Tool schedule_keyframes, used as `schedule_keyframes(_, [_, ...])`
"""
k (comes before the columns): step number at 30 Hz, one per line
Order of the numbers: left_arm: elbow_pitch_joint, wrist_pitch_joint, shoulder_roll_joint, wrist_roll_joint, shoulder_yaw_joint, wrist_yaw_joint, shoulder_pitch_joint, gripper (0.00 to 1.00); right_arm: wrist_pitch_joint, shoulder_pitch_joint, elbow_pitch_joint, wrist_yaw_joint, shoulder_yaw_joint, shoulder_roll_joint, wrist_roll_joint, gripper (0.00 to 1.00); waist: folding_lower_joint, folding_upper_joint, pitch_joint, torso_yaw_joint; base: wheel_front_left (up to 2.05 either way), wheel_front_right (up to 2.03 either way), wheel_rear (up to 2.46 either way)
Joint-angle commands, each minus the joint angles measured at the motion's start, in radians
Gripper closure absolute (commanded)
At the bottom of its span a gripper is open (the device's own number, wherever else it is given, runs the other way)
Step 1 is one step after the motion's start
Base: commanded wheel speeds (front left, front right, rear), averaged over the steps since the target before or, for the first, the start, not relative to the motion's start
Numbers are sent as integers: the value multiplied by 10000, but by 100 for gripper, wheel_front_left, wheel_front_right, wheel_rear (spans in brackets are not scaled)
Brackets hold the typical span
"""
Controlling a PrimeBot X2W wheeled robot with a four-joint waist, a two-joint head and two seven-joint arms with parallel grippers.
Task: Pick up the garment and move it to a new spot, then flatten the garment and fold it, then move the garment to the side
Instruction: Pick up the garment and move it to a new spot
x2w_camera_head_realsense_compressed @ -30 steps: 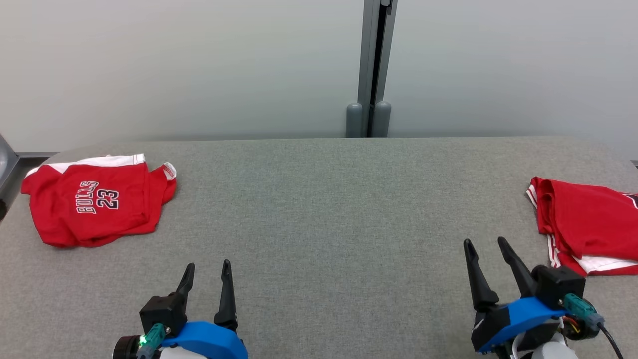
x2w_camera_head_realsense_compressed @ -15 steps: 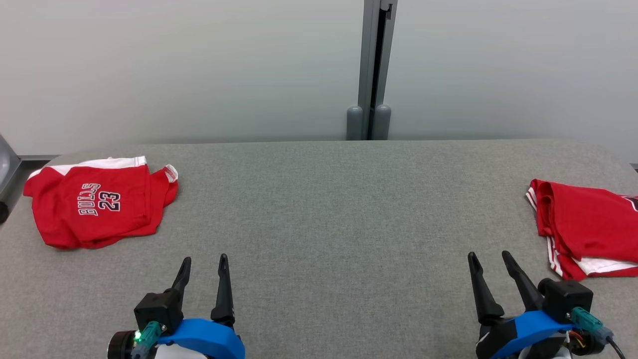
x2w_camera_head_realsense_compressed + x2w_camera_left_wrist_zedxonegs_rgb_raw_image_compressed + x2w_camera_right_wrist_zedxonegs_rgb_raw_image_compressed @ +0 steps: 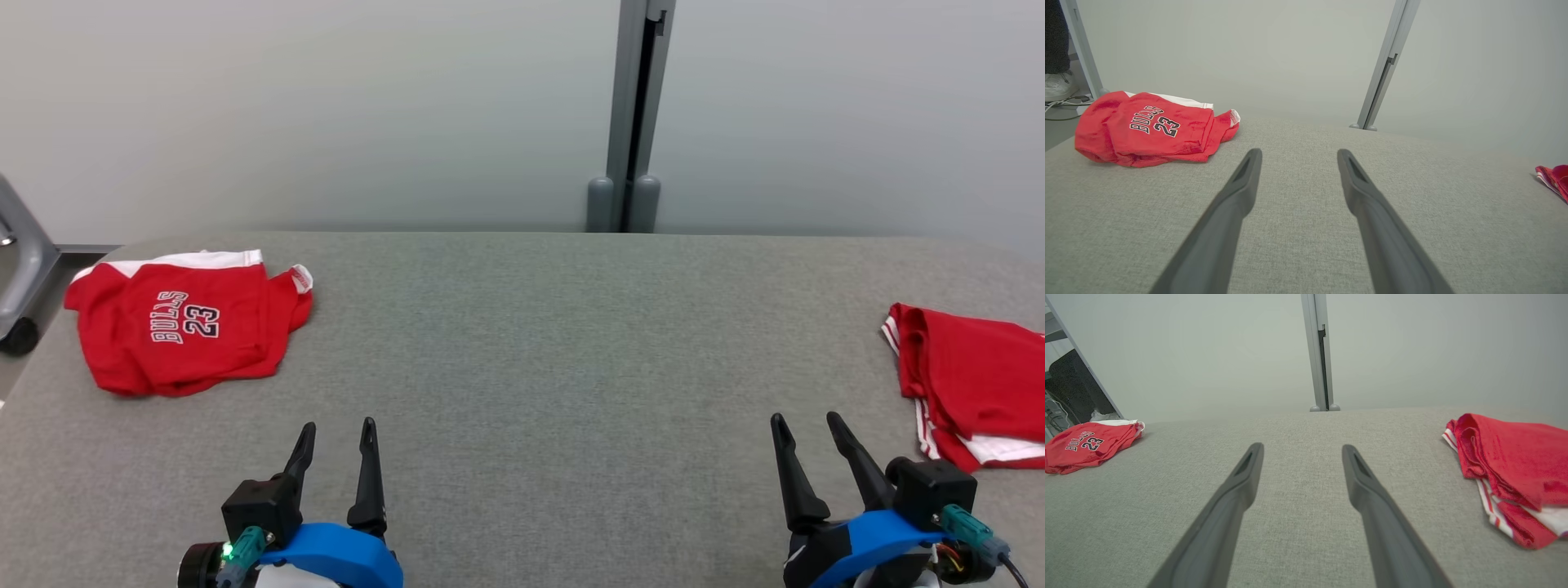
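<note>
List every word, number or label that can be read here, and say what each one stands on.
"BULLS": black letters edged in white on the folded red garment with white trim.
"23": black number edged in white beside that word, same garment.
Red marking on its white cuff: too small to read.
Crumpled red garment with white stripes: no text shows.

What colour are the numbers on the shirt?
The 23 on the red shirt is black edged in white, clearest in the left wrist view.

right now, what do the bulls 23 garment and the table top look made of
Bulls 23 garment: soft matte red fabric, likely knit jersey; it slumps in limp folds. Table top: grey woven cloth covering, matte; fine weave texture shows.
</note>
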State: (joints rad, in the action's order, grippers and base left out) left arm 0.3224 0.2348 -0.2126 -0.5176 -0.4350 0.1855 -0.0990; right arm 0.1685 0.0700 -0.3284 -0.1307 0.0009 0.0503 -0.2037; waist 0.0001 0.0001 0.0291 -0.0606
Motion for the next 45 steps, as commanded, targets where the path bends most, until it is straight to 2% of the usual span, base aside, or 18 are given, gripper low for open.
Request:
schedule_keyframes(1, [-24, -22, -37, 19, -12, 24, 17, 0, 38, -168, 20, -2, -29, 9, 33, 0, -1, -1, -14, -114, 0, 0, 0])
schedule_keyframes(5, [-82, -17, -71, 29, -12, 52, -66, 0, 75, -235, 71, -2, -83, 9, -6, 0, -1, -1, 11, -674, 0, 0, 0])
schedule_keyframes(14, [-324, 29, -289, 64, 173, 186, -159, 0, 107, -58, 205, -2, 51, 12, -101, 0, -1, -1, -136, -3090, 0, 0, 0])
schedule_keyframes(15, [-324, 29, -289, 64, 173, 186, -159, 0, 107, -58, 205, -2, 51, 12, -101, 0, -1, -1, -136, -3090, 0, 0, 0])
schedule_keyframes(22, [-511, 102, -427, -68, 362, 302, 47, 0, 192, 110, 299, -2, 359, 18, -111, 0, -1, -1, -238, -4427, 0, 0, 0])
schedule_keyframes(30, [-799, 213, -402, -158, 661, 517, 308, 0, 70, 422, 164, -2, 786, 22, -81, 0, -1, -1, -469, -4610, 0, 0, 0])
schedule_keyframes(34, [-808, 231, -381, -151, 696, 525, 365, 0, 70, 485, 125, -2, 792, 19, -33, 0, -1, -1, -496, -4630, 0, 0, 0])
schedule_keyframes(36, [-744, 151, -480, -72, 525, 389, 342, 0, 80, 438, 202, -2, 694, 24, 13, 0, -1, -1, -476, -4630, 0, 0, 0])
schedule_keyframes(40, [-741, -121, -1277, 160, 725, 267, -218, 0, -23, 289, 507, -2, 450, 16, 173, 0, -1, -1, -552, -4569, 0, 0, 0])
schedule_keyframes(45, [-1292, -531, -2580, 332, 1418, 116, -1472, 0, -485, 604, 1364, -2, 223, 21, 695, 0, -1, -1, -1222, -3938, 0, 0, 0])
